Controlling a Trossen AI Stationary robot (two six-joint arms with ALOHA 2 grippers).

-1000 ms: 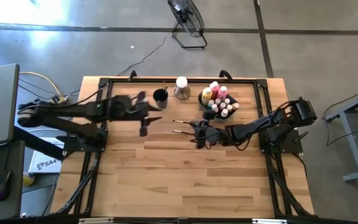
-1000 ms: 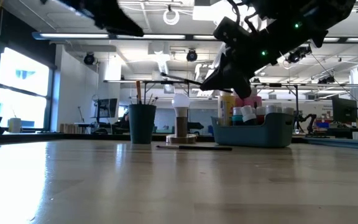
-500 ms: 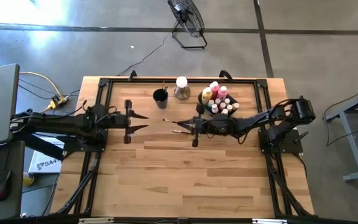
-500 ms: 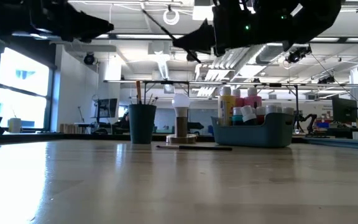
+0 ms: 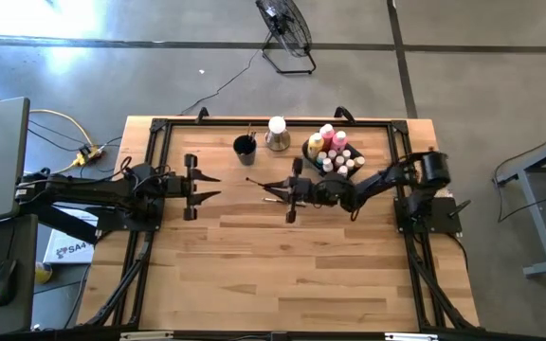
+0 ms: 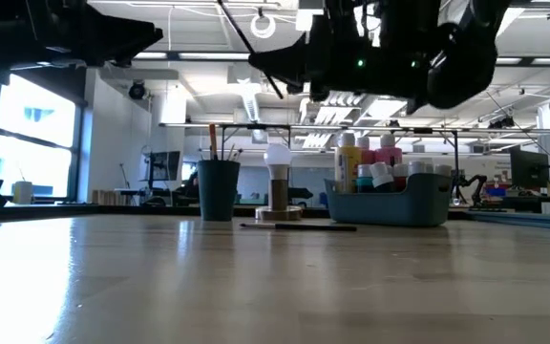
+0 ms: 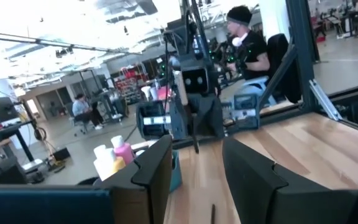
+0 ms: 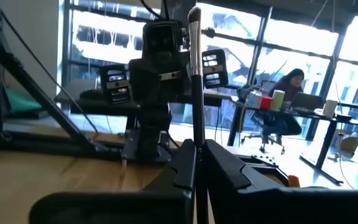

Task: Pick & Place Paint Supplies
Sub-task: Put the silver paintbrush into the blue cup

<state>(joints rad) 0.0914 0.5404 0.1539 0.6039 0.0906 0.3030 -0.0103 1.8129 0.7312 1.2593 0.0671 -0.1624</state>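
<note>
My right gripper hangs over the table's middle, pointing level toward the left edge, shut on a thin dark brush whose silver ferrule end is up. In the low view this brush slants up out of the gripper. A second brush lies flat on the table. My left gripper faces the right one from the left, open and holding nothing. Pink, yellow and white-capped bottles stand in the grey-blue bin. My right gripper pinches the brush's dark handle between its two fingers, well below the ferrule. The fingers come level from the table's right and lie across the brush. The brush is clear of the table and stands steeply, most of its length above the fingers.
A dark cup with brushes in it and a white-topped holder stand at the far edge, left of the bin. The table's near half is bare wood. People sit in the room beyond the table.
My left gripper has drawn back toward the table's left edge and tipped from slanting down to level. My right gripper has tipped up to level, rolled, and shifted toward the left; the brush in it has swung from nearly level to steeply upright.
</note>
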